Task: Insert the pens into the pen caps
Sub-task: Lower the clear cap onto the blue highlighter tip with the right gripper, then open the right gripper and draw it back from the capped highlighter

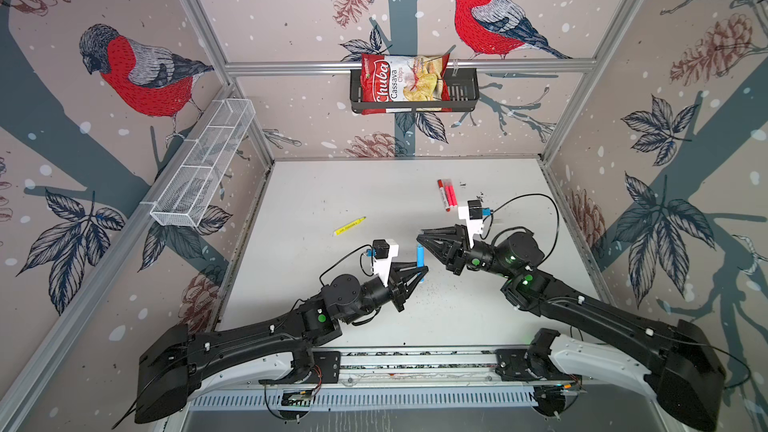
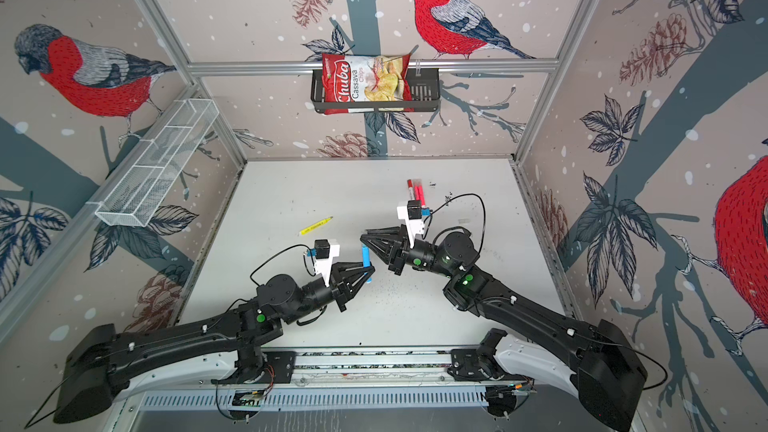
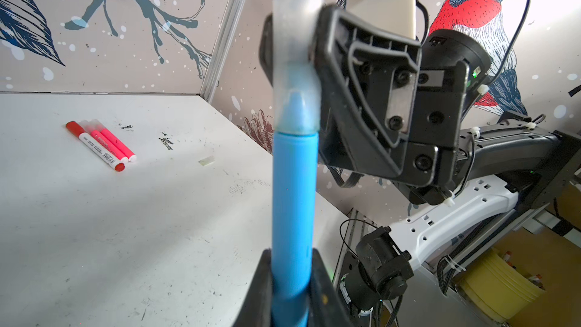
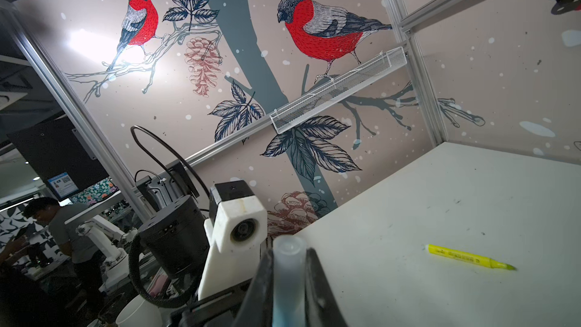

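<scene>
On the counter (image 1: 332, 184), a cluster of three markers (image 1: 445, 196) lies side by side a little right of the middle, well apart from a lone marker (image 1: 349, 226) left of the middle. Above the middle, the left gripper (image 1: 422, 274) pinches a fifth marker (image 1: 420, 259), its free end inside a cap (image 3: 295, 67) pinched by the right gripper (image 1: 419, 236) (just beyond the left one). A wire basket (image 1: 203, 168) hangs on the left wall; a bag of cassava chips (image 1: 401, 78) sits in a shelf basket (image 1: 461, 95) on the back wall.
</scene>
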Action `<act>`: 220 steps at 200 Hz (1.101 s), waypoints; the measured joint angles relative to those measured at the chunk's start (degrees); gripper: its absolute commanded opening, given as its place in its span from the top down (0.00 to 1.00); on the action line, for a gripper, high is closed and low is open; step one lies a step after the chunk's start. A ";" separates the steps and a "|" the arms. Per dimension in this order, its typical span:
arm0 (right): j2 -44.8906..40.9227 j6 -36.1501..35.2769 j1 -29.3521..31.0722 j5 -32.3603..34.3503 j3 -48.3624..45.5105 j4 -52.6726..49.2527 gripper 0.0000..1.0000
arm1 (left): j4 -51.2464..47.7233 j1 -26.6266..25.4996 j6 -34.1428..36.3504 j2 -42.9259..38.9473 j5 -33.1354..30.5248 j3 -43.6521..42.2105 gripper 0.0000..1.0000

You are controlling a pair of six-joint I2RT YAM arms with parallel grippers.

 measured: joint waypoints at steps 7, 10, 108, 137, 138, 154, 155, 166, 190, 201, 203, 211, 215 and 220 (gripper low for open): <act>0.26 -0.17 0.24 0.42 -0.26 0.26 0.98 | -0.20 0.00 0.00 -0.09 0.02 0.00 1.00; 0.33 -0.20 0.31 0.59 -0.37 0.37 0.99 | -0.24 0.00 -0.02 -0.13 0.04 0.00 1.00; 1.09 -0.20 1.03 0.61 -4.79 7.39 0.99 | -12.26 0.28 2.82 -4.04 1.29 2.45 1.00; 1.44 -0.52 1.01 -2.38 -4.63 8.72 1.00 | -12.57 0.44 3.82 -5.11 2.97 2.49 1.00; 1.44 -0.57 1.01 -2.43 -4.63 8.76 1.00 | -12.57 0.44 3.85 -5.14 3.04 2.49 1.00; 1.73 -1.29 1.01 -3.65 -4.48 9.49 1.00 | -12.68 0.76 4.39 -5.88 4.07 2.49 1.00; 1.79 -1.33 1.01 -3.76 -4.46 9.57 1.00 | -12.70 0.83 4.48 -5.92 4.20 2.49 1.00; 2.14 -1.57 1.01 -4.46 -4.31 10.08 1.00 | -13.20 1.14 4.66 -6.47 5.18 2.49 1.00; 3.08 -1.77 1.01 -6.01 -4.37 9.97 1.00 | -16.94 1.62 4.61 -7.50 6.38 2.49 1.00; 3.39 -1.88 1.01 -6.69 -4.28 9.53 1.00 | -18.23 1.68 4.59 -7.87 6.56 2.49 1.00; 3.43 -1.88 1.01 -6.75 -4.26 9.49 1.00 | -18.34 1.68 4.59 -7.91 6.58 2.49 1.00; 3.52 -1.90 1.01 -6.99 -4.11 9.25 1.00 | -18.58 1.70 4.61 -8.09 6.60 2.49 1.00; 3.52 -1.90 1.01 -7.02 -4.02 9.11 1.00 | -18.67 1.70 4.61 -8.24 6.58 2.49 1.00; 3.50 -1.90 1.01 -7.06 -3.93 9.07 1.00 | -18.75 1.73 4.63 -8.39 6.58 2.49 1.00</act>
